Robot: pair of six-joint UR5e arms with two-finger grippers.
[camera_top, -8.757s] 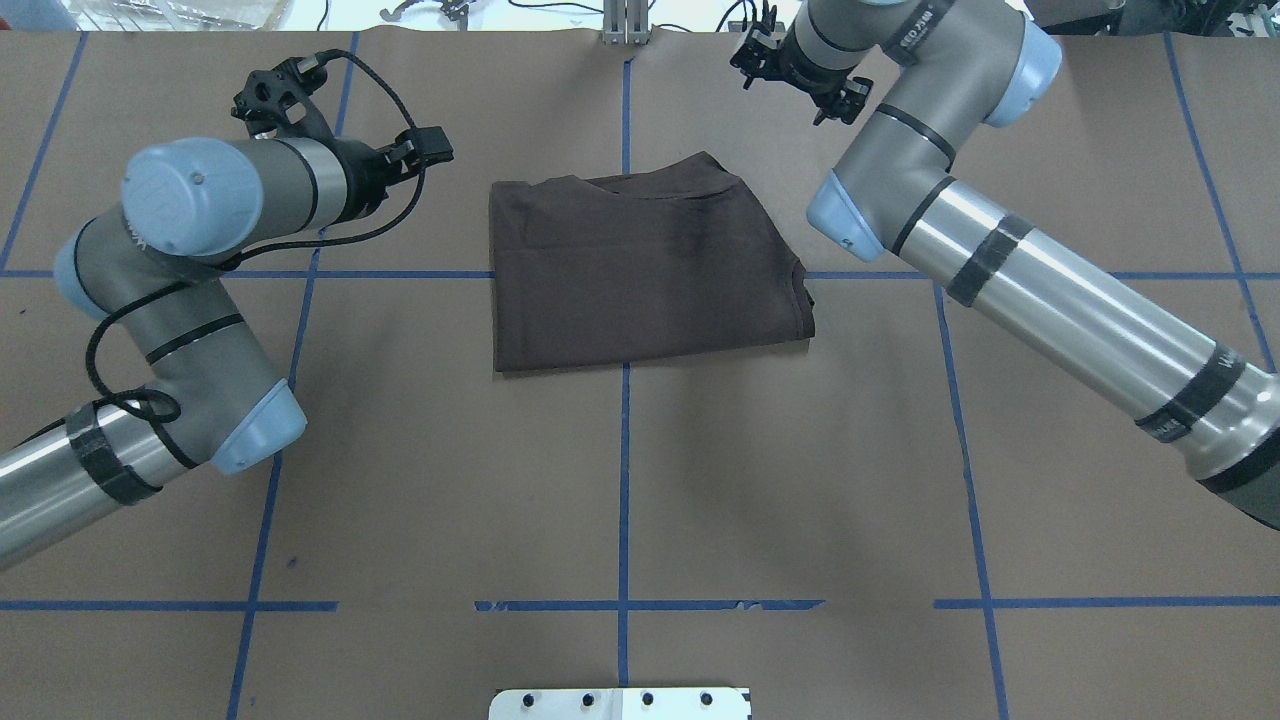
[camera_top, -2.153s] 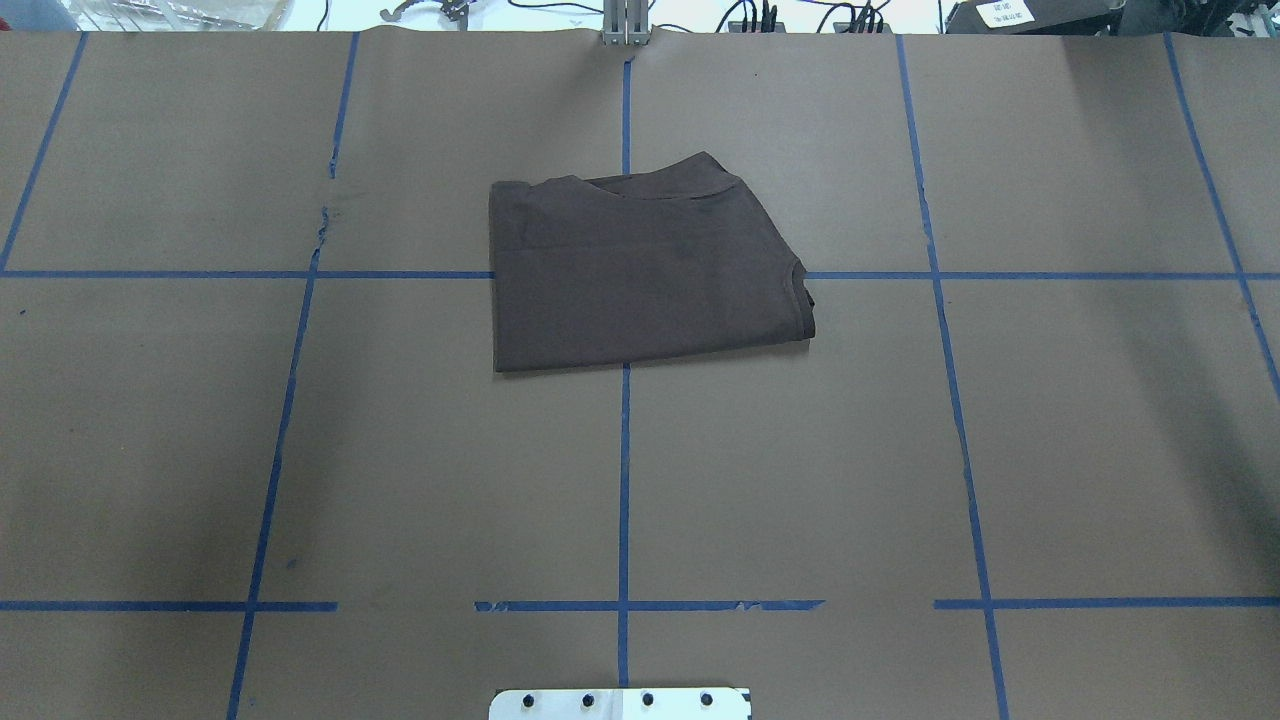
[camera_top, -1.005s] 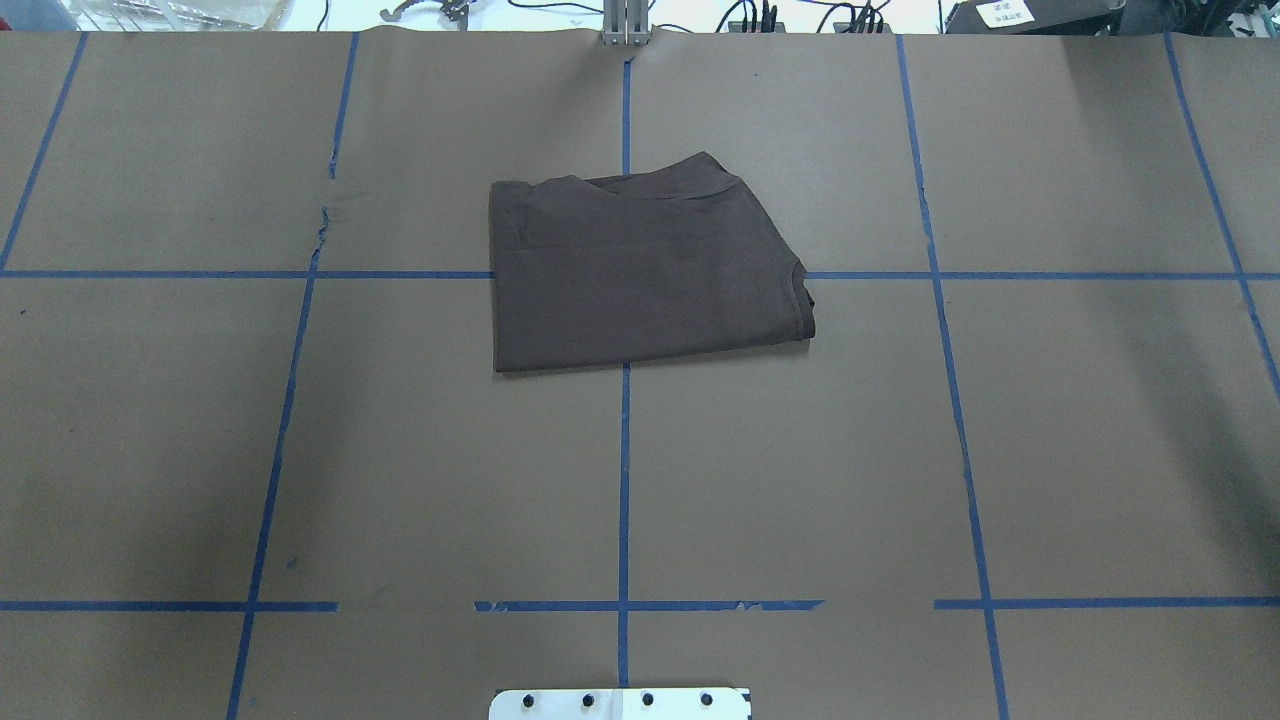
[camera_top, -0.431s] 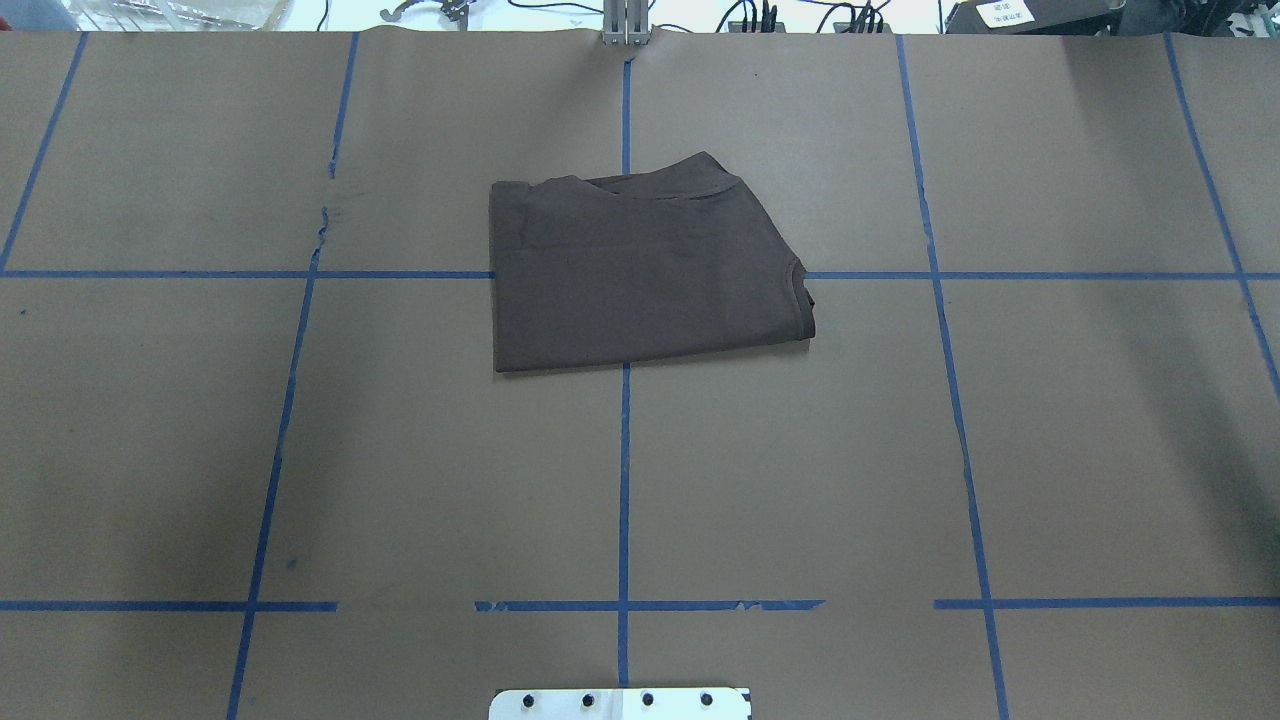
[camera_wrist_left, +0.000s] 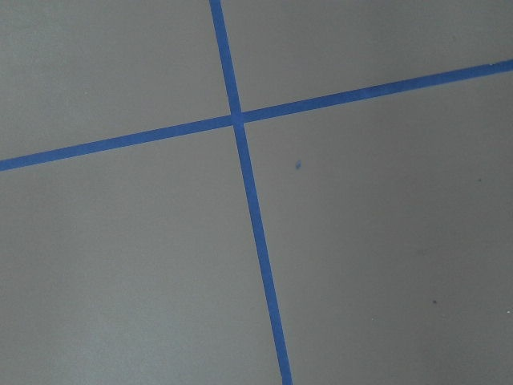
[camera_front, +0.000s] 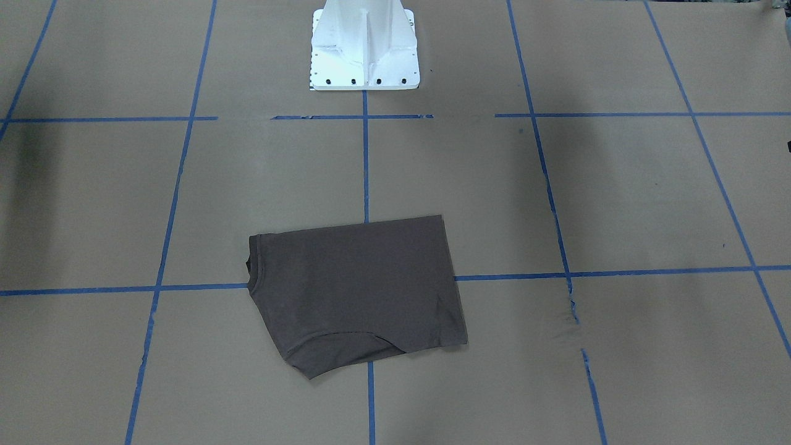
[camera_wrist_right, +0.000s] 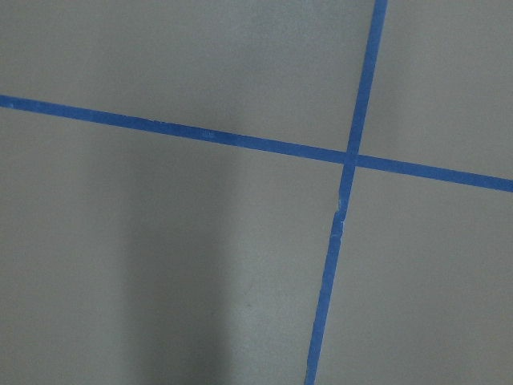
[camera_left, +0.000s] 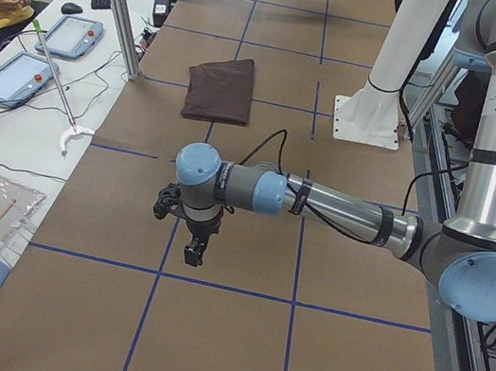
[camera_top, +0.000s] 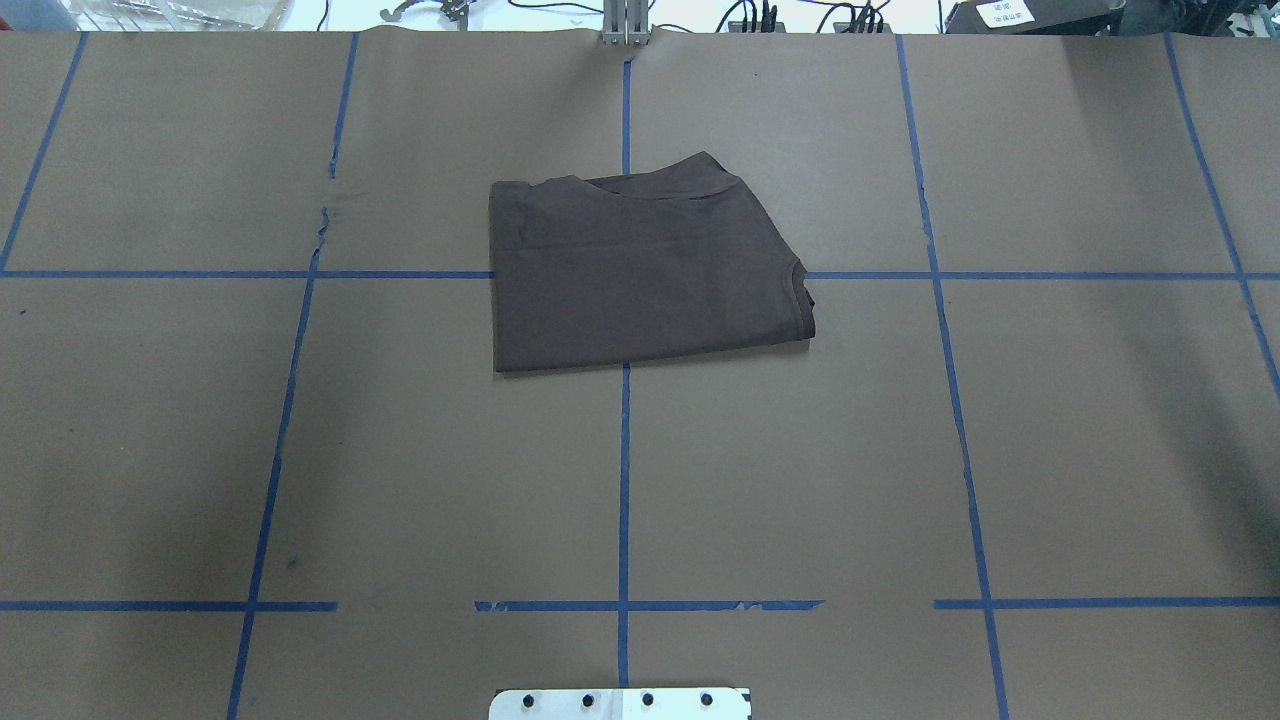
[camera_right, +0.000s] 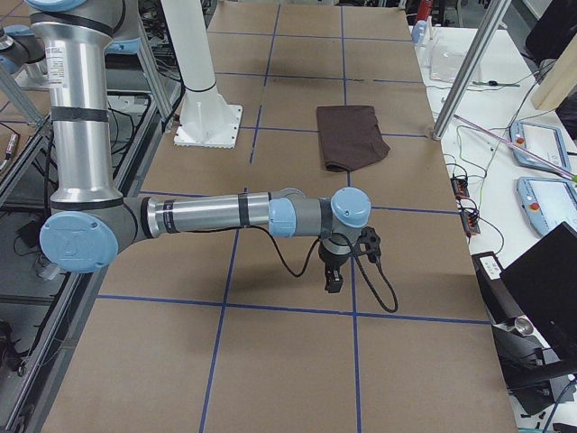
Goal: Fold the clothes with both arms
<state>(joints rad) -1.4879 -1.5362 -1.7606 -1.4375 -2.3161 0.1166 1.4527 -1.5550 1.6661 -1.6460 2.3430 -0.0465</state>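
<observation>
Folding looks done: the shirt [camera_top: 640, 270] lies neat at twelve o'clock on the desk [camera_top: 300, 450]. The left arm [camera_left: 322, 203] and right arm [camera_right: 216, 215] hang far off. I cannot tell if their jaws are open. Next, just leave it.

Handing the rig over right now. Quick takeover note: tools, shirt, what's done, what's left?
Left tool: hangs over bare table paper at the robot's left end, far from the shirt; open or shut cannot be told.
Right tool: likewise at the right end; state cannot be told.
T-shirt: folded into a compact rectangle mid-table, across the centre tape line, nothing touching it.
Done: the fold looks complete.
Left: probably nothing; maybe tidy the uneven far edge.
</observation>
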